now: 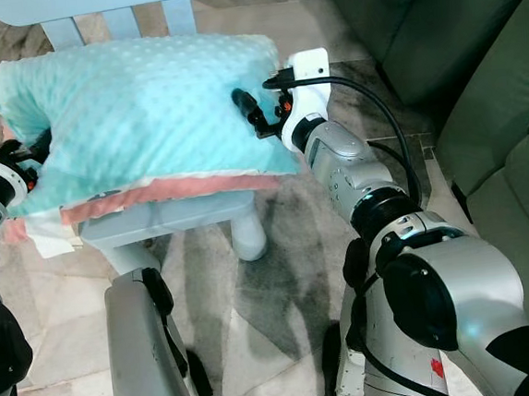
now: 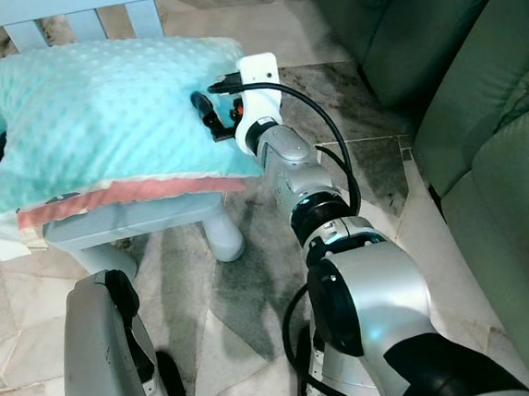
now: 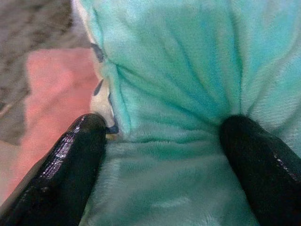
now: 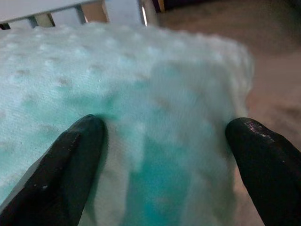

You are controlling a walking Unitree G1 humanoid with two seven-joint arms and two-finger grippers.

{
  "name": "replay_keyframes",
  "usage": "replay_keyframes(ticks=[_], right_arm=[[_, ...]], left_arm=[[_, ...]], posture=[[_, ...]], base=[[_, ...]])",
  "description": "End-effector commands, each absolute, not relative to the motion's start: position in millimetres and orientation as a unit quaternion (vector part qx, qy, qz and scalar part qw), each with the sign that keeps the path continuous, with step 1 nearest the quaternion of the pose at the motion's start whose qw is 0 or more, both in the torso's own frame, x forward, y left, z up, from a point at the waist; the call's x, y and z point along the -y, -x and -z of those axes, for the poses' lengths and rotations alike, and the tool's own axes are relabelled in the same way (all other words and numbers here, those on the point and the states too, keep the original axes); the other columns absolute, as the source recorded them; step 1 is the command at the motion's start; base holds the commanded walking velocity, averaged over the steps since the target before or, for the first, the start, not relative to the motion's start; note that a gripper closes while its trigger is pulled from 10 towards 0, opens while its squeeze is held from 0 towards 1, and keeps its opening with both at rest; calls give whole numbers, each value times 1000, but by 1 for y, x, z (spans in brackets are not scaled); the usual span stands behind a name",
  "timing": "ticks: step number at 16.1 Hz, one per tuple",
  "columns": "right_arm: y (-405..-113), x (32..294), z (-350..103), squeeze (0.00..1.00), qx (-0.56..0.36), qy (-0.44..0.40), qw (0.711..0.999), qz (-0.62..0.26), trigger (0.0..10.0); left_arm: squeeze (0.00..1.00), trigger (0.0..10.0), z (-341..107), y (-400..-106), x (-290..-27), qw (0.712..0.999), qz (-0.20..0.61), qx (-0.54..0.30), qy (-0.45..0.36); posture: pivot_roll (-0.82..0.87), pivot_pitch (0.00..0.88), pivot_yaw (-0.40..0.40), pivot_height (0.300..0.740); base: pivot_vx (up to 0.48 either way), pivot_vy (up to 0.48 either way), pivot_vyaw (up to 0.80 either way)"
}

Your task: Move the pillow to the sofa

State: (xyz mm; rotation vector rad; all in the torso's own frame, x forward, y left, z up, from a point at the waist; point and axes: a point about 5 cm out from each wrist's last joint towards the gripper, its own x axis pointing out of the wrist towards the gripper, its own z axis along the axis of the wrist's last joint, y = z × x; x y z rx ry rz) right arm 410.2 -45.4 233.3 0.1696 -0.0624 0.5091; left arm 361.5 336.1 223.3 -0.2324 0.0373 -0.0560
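A turquoise dotted pillow (image 1: pixel 145 106) with pink fabric under it lies across the seat of a small pale-blue chair (image 1: pixel 160 222). My right gripper (image 1: pixel 250 113) presses into the pillow's right end, fingers (image 4: pixel 66 160) spread apart on the fabric. At the pillow's left end, my left gripper (image 1: pixel 33 149) pushes in, its fingers (image 3: pixel 70 165) also apart with creased turquoise fabric bulging between them. The pillow sits squeezed between the two grippers. A dark green sofa (image 1: pixel 476 68) stands to the right.
The chair's back slats (image 1: pixel 119 21) rise behind the pillow and a chair leg (image 1: pixel 247 236) stands on the marble floor (image 1: pixel 282 289). My own legs (image 1: pixel 144 357) are close below the chair. The sofa's cushions (image 2: pixel 500 140) line the right side.
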Motion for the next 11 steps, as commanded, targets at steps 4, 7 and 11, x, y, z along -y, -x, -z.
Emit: replay_keyframes(ticks=[4, 7, 11], right_arm=[[-401, 20, -222, 0, -39, -201, 919, -336, 2353], [-399, 16, -221, 0, -48, -212, 911, -350, 0], [-398, 14, -223, 0, -47, -227, 900, -370, 0]], left_arm=[[0, 4039, -205, -356, -325, 977, 119, -63, 165], [0, 0, -203, -354, -319, 968, 162, -76, 177], [0, 0, -203, -353, -318, 966, 165, -74, 185]], posture=[[9, 333, -34, 401], [8, 337, -34, 401], [5, 340, -34, 401]], base=[[0, 0, 0], [0, 0, 0], [0, 0, 0]])
